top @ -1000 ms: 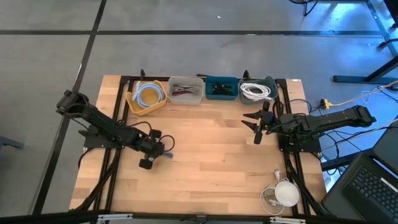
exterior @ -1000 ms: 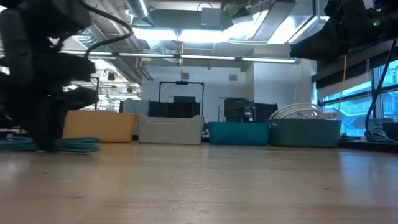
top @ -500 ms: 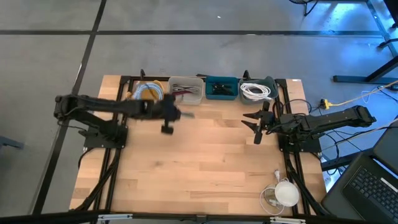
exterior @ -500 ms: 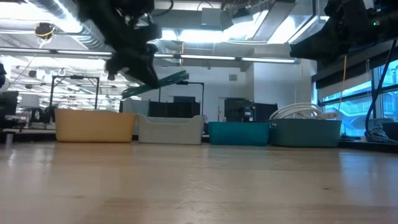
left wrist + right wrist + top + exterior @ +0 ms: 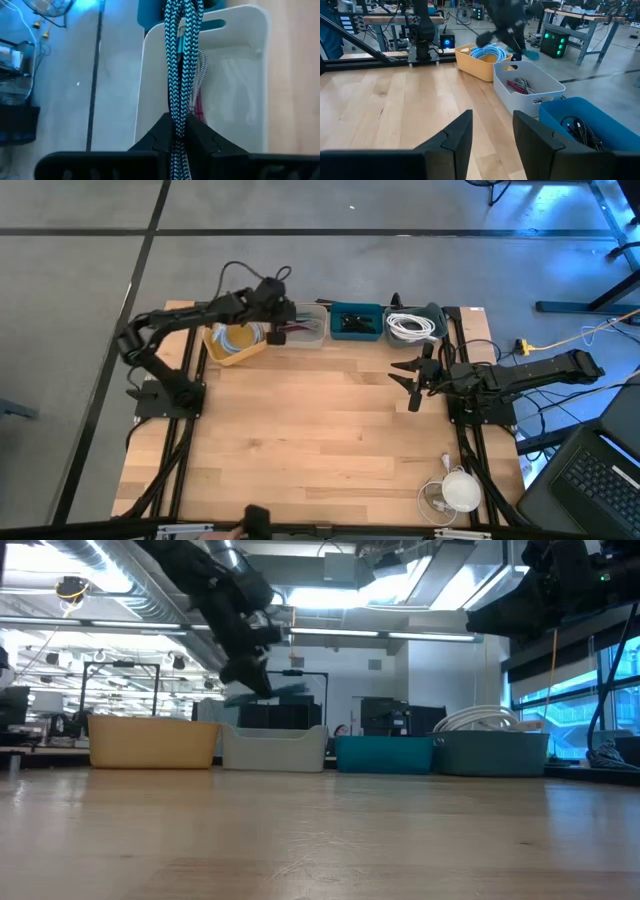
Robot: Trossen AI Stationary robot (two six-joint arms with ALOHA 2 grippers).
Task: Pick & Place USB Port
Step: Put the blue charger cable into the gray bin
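"Two tools showed; which one had the cable?"

"That was the left tool (image 5: 177, 131), its fingers pinched tight on a teal braided cable (image 5: 181, 60) that hung over the white bin (image 5: 235, 90) at the counter's (image 5: 330, 430) far edge."

"And the bin's neighbours?"

"It stood between the yellow bin (image 5: 232, 340) and the teal bin (image 5: 355, 321)."

"The other one?"

"Near the right edge, the right tool (image 5: 410, 380) held nothing, fingers partly open above the counter."
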